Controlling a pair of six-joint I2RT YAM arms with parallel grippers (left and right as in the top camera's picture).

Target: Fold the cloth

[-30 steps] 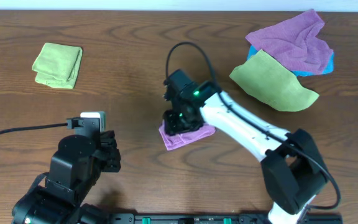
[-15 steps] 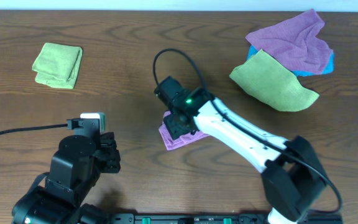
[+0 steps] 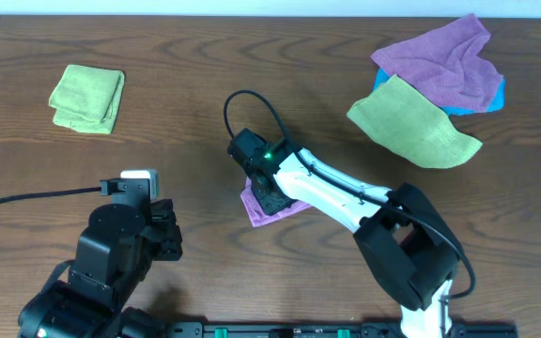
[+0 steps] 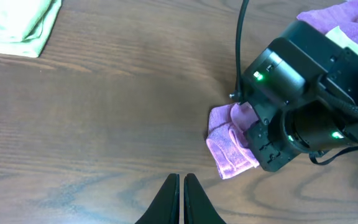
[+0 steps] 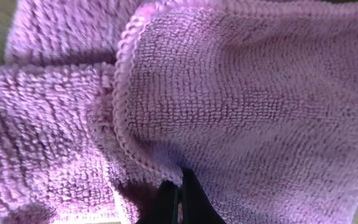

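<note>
Brown wood bench (image 3: 186, 56); near its front edge the left tool (image 4: 180, 199) hangs closed and empty; at the bench's middle the cloth (image 3: 263, 212) lies bunched, the right tool (image 5: 178, 188) pinched shut on its fold; a folded green cloth (image 3: 87, 97) lies far left.

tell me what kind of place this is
Probably a robot lab bench, not a home: left arm and right arm at a wooden table, with practice cloths laid out, such as a green cloth and a purple cloth.
</note>
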